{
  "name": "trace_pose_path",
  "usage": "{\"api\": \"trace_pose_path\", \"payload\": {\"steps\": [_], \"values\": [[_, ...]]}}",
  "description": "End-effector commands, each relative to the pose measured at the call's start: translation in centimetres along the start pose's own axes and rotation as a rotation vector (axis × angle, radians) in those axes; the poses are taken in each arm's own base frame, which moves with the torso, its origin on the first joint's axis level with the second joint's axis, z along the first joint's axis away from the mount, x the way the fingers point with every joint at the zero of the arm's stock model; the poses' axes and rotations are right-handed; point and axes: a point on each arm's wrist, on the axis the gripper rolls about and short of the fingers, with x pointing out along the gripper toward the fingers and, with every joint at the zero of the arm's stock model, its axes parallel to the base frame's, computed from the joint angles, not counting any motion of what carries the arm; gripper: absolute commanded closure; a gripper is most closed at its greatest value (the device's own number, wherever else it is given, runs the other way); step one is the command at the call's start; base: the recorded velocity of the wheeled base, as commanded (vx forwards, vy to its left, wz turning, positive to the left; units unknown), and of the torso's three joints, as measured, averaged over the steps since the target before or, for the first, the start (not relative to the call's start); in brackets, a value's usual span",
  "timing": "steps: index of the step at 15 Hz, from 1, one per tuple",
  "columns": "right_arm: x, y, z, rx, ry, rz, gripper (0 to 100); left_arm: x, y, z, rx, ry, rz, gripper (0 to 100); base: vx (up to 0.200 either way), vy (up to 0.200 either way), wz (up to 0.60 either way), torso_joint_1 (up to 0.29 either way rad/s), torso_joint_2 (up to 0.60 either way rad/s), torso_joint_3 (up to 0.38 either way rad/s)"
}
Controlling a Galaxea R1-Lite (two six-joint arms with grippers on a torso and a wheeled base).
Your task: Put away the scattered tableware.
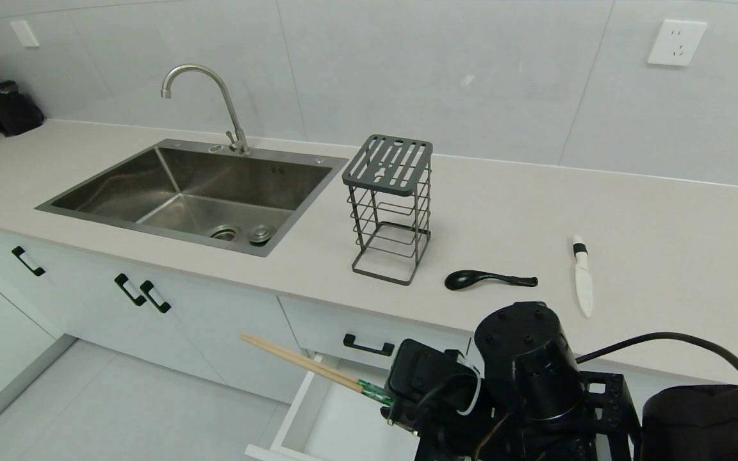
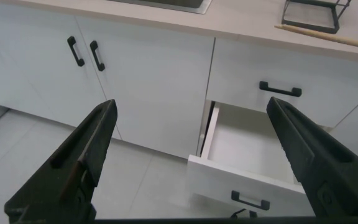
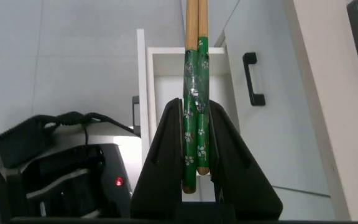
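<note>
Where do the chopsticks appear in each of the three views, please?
Head view: the chopsticks are low in the middle, slanting up-left from the right gripper, above the open drawer.
Left wrist view: chopsticks seen against the counter edge, beside the rack base.
Right wrist view: chopsticks clamped in the right gripper, green ends nearest the camera.
Shared landmark: the drawer.
</note>
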Motion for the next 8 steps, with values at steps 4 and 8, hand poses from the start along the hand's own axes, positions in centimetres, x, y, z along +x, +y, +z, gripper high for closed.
{"api": "trace_pose_path", "payload": {"steps": [4,8], "values": [[1.16,0.58,0.07,0.034,0.012,0.012,100,0.00,0.00,0.00,-0.001,0.000,0.000,0,0.000,0.000,0.00,-0.067,0.12,0.062],[1.10,0.57,-0.08,0.037,0.025,-0.011,100,0.00,0.00,0.00,0.000,0.000,0.000,0,0.000,0.000,0.00,-0.215,0.43,0.204]]}}
